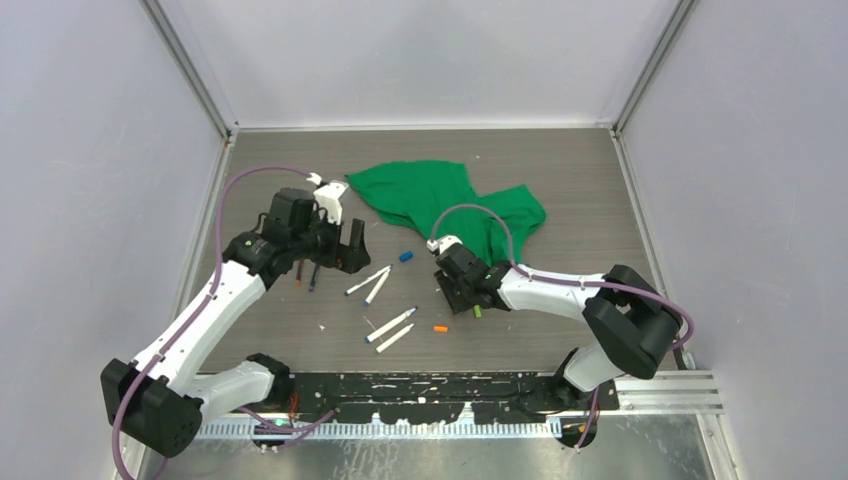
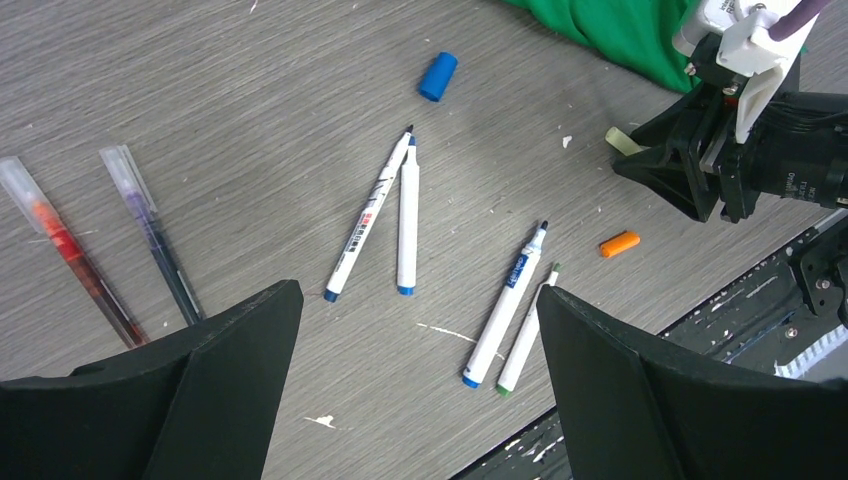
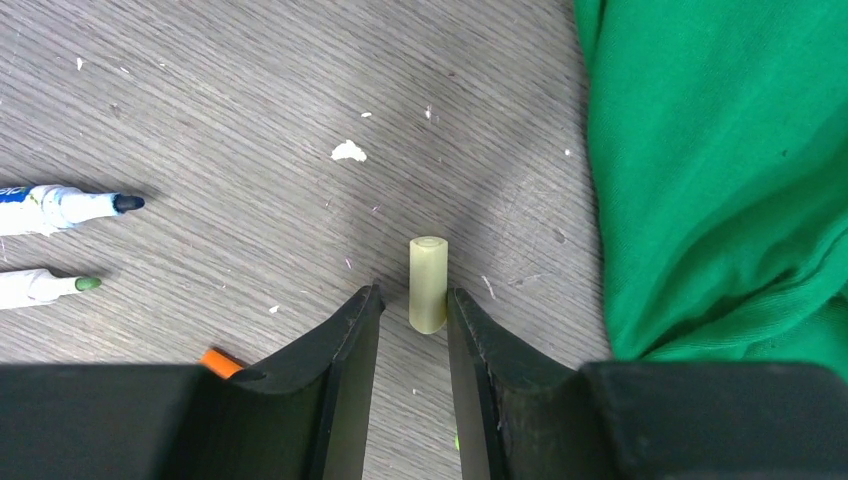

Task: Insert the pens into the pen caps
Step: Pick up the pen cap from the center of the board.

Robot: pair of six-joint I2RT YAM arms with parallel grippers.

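Observation:
Two pairs of white pens lie mid-table: one pair [image 2: 367,220] [image 2: 407,225] with blue ends, and nearer the front a blue-ended pen [image 2: 507,305] beside a green-ended one [image 2: 527,330]. All are uncapped. My left gripper [image 2: 420,292] hangs open and empty above them. A blue cap [image 2: 438,76] and an orange cap [image 2: 620,244] lie loose. My right gripper [image 3: 413,291] is low over the table, its jaws narrow, with the near end of a pale yellow cap [image 3: 428,283] between the tips. The cap touches the right finger [image 3: 470,340], and a gap shows on the left.
A crumpled green cloth [image 1: 440,200] lies at the back, just behind my right gripper. A red pen [image 2: 70,255] and a purple pen [image 2: 150,235] with clear caps lie to the left. A small green cap [image 1: 477,311] rests by my right wrist.

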